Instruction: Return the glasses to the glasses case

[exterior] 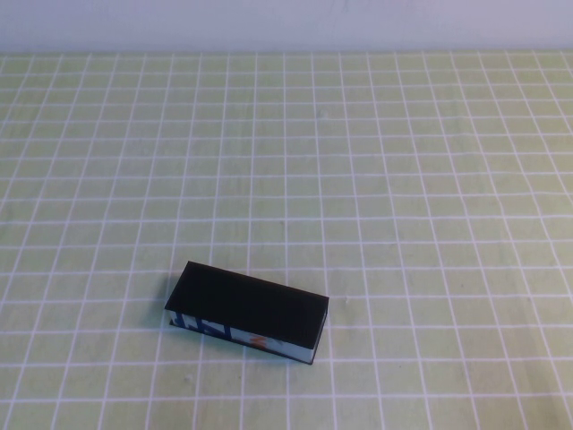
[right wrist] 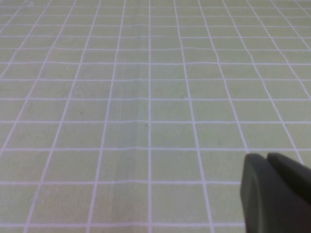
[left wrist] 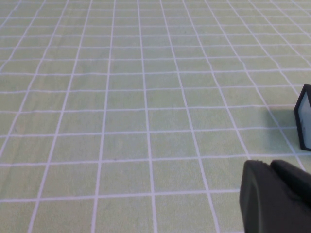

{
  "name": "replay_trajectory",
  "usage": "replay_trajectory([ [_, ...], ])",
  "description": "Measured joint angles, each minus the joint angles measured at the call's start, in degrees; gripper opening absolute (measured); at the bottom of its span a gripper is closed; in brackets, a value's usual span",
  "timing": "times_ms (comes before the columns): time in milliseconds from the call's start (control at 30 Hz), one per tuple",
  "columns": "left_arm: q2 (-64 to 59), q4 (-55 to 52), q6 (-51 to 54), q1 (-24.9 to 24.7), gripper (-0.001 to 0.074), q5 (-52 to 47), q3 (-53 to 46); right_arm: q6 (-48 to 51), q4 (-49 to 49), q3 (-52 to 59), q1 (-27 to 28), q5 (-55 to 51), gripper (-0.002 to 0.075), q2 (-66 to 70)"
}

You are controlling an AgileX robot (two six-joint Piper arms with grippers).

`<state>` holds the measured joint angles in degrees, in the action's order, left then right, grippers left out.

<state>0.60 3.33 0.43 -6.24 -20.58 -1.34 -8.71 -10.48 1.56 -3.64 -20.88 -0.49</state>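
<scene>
The glasses case (exterior: 247, 313) lay shut on the green checked cloth (exterior: 403, 179), near my edge of the table and a bit to my left. Its black lid was flat on top, and its colored side faced me. I could not see the glasses. My left gripper (left wrist: 277, 196) hung low over the cloth, near one end of the case (left wrist: 303, 117). My right gripper (right wrist: 278, 191) hung over bare cloth. Both sets of fingers looked pressed together, holding nothing.

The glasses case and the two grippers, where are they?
glasses case (exterior: 248, 307): high view, on its closed black lid.
left gripper (left wrist: 270, 167): left wrist view, between its dark fingertips.
right gripper (right wrist: 267, 158): right wrist view, between its dark fingertips.
</scene>
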Motion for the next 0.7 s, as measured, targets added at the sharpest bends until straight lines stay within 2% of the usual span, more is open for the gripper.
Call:
replay_trajectory([
  [700, 0.0, 0.0, 0.0, 0.0, -0.0003, 0.0, 0.0, 0.1, 0.1, 0.0, 0.0, 0.0, -0.0018, 0.0],
])
